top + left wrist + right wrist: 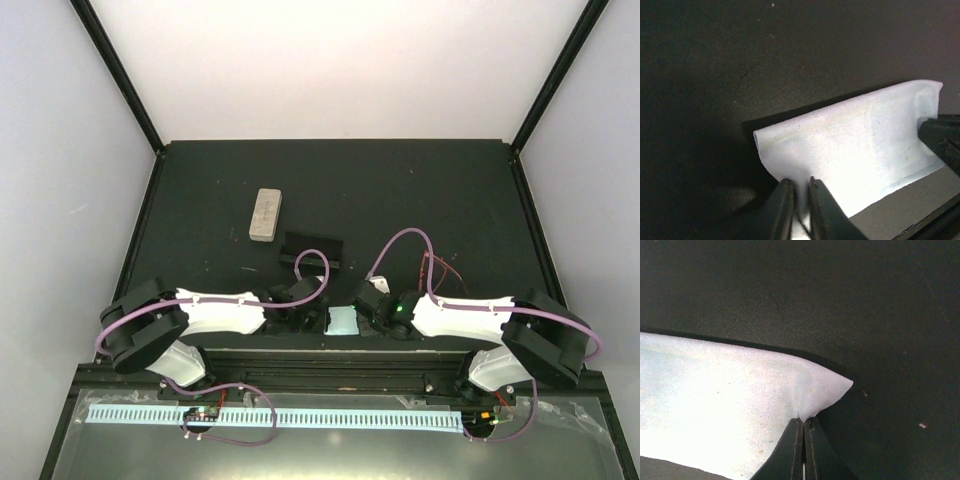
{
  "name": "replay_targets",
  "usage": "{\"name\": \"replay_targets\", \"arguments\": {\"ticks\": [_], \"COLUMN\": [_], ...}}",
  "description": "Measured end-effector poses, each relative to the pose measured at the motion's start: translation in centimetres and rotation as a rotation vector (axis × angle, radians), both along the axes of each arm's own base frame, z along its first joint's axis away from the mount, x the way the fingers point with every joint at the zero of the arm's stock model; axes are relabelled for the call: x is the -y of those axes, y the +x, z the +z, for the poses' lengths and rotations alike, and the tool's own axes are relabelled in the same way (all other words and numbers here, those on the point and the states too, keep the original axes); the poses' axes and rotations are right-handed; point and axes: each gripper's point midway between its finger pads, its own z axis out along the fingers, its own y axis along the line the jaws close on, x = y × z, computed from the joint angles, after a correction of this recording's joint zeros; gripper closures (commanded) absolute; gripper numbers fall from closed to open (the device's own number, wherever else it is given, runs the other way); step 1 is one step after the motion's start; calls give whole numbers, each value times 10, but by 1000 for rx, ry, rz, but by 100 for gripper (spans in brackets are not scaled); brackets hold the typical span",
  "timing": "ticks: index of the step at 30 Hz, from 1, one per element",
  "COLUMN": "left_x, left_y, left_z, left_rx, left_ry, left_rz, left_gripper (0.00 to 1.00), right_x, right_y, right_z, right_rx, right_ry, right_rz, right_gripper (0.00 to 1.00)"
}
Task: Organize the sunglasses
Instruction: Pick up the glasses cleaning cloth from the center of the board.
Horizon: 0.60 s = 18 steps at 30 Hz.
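Nearest to where I stand, at the near edge of the tabletop (420,190), the left gripper (800,186) is clenched on the left edge of a light blue cloth (855,145), with only a narrow margin of fabric between its fingers. To its right, the right gripper (803,424) is clamped tight on the opposite edge, so the cloth spans the short gap between the two. Hazard one: both holds are shallow, and an uneven lift or pull would likely draw the fabric out of one gripper, the right hold first. Hazard two: the two grippers work close together over a small cloth, so any inward drift risks finger-to-finger contact. Farther back, from the left, a beige case (265,215) lies alone and a black case (311,249) sits just beyond the left wrist. The red-framed sunglasses (445,275) lie on the tabletop just behind the right forearm, held by nothing. Hazard three: the right arm's looped purple cable (405,234) hangs close to that thin frame, and a backward swing could snag or push it. The black-framed pair cannot be located in any view and may be hidden by an arm or a case, so confirm its position before moving either arm.
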Motion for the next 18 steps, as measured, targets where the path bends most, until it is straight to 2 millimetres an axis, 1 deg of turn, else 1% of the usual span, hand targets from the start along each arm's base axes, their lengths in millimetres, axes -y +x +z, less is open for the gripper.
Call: {"name": "replay_targets", "arguments": {"ticks": [1, 10, 14, 18], "left_x": [0, -3, -7, -10], "left_y": [0, 0, -1, 3], "left_z": [-1, -2, 0, 11], "left_rx": [-2, -4, 3, 30], "left_ry": [2, 12, 28, 38], "left_rz": [2, 6, 7, 4], "left_gripper": [98, 99, 99, 99], "right_x": [0, -2, -3, -8], "right_y": [0, 0, -3, 0], "right_z": [0, 1, 4, 15], "right_rx": [0, 1, -7, 5], "right_ry": [2, 13, 31, 47], "right_rz": [-1, 1, 8, 15], "right_gripper": [99, 99, 99, 99]}}
